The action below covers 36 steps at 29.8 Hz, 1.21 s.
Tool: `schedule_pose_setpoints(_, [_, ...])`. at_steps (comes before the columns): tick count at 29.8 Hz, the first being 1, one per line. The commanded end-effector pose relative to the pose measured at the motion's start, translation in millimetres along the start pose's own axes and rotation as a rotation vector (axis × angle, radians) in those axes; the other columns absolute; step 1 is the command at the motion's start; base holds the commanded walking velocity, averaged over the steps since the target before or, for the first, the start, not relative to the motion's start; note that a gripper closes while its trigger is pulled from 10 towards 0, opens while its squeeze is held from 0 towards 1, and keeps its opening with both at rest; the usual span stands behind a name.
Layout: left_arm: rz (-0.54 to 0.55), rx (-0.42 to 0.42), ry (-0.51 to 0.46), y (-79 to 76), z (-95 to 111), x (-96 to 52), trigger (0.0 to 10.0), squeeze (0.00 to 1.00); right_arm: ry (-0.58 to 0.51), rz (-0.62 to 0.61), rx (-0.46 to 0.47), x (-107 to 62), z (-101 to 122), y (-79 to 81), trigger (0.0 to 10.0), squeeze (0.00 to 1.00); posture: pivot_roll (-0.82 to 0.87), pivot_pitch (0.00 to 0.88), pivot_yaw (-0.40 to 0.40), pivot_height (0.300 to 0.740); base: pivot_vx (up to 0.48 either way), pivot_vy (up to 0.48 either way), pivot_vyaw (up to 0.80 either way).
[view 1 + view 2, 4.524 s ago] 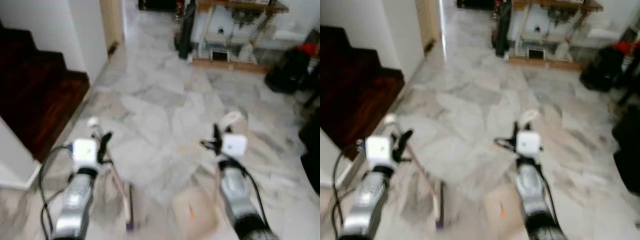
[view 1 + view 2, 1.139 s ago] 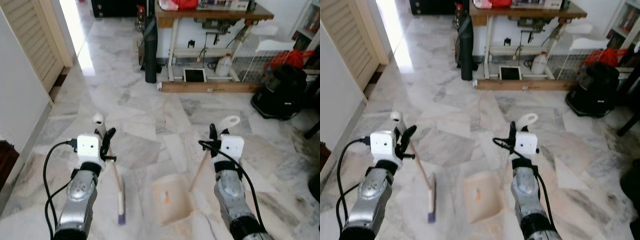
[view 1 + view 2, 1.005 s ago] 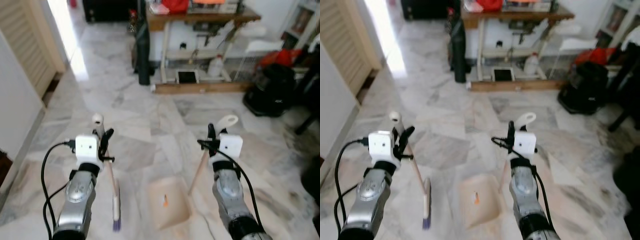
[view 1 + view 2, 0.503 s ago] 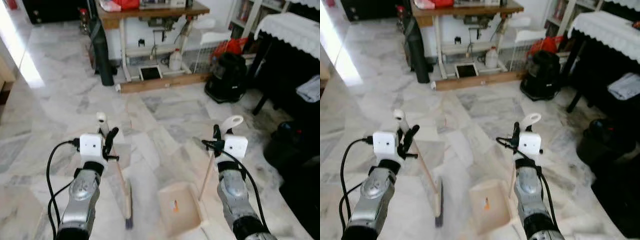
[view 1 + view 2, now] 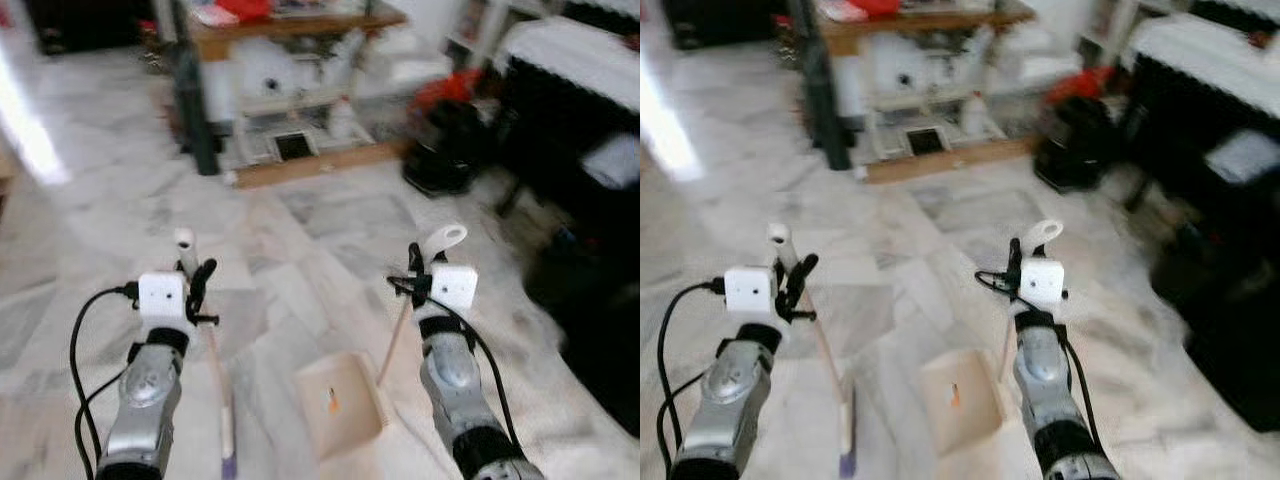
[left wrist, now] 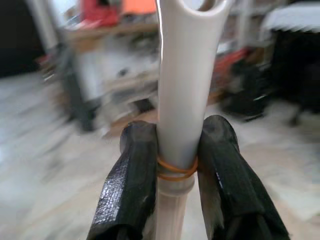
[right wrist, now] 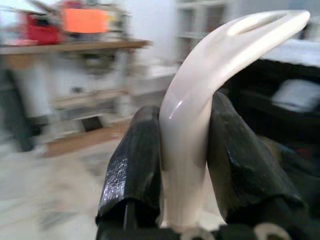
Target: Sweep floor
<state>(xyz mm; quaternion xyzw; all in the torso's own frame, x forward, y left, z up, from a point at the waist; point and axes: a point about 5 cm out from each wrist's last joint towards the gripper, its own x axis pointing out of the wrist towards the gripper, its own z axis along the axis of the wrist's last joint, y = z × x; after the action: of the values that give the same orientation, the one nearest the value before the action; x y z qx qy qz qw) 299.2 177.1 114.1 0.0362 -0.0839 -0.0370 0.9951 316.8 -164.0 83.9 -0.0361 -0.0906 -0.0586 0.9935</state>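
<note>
The floor [image 5: 300,250] is pale grey-veined marble, spreading from the robot's feet out to the furniture at the far side. Nearest on the left, the broom [image 5: 218,385] slants down from the left gripper [image 6: 177,150] to a head low on the floor with a purple tip. The black fingers [image 6: 131,180] of that gripper pinch the white top of the broom handle from both sides, just above a thin orange band. Just right of the broom head, between the two arms, the dustpan [image 5: 338,402] sits flat on the floor, a beige tray with a small orange mark inside. Its thin wooden stick rises from the pan's right edge to the right gripper [image 7: 187,150], whose fingers [image 7: 240,165] are pressed against the cream curved handle [image 7: 210,95] on both sides. Both silver arms reach forward at about the same height, well apart, with black cables looping along them.

Farther off, blurred, a wooden worktop [image 5: 290,22] on white legs stands at the far side with red and orange things on it and a dark tall object [image 5: 190,100] standing at its left. To the far right are a black rounded object [image 5: 445,150] on the floor and dark furniture under a white cloth [image 5: 580,55].
</note>
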Motion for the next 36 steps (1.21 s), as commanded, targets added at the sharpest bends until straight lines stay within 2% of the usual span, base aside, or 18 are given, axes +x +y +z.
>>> schedule_pose_setpoints(1, [0.011,0.012,-0.011,6.4,1,-1.9,10.0,0.0,-0.051,0.014,0.002,6.4,11,5.6,10.0,0.0,-0.03,0.016,0.005,0.74,0.0,0.0,-0.8])
schedule_pose_setpoints(11, [-0.027,0.026,-0.004,7.9,2,6.7,10.0,0.0,-0.07,-0.012,0.009,8.2,15,7.0,10.0,0.0,-0.08,0.0,0.06,0.74,0.0,0.0,-0.8])
schedule_pose_setpoints(29, [-0.034,0.043,-0.009,12.3,5,9.9,10.0,0.0,-0.079,-0.019,0.013,8.9,16,8.4,10.0,0.0,-0.01,0.01,0.063,0.74,0.0,0.0,-0.8])
schedule_pose_setpoints(36, [-0.027,0.039,-0.015,13.9,5,8.7,10.0,0.0,-0.086,-0.012,0.008,8.6,17,9.3,10.0,0.0,-0.01,0.017,0.055,0.74,0.0,0.0,0.0])
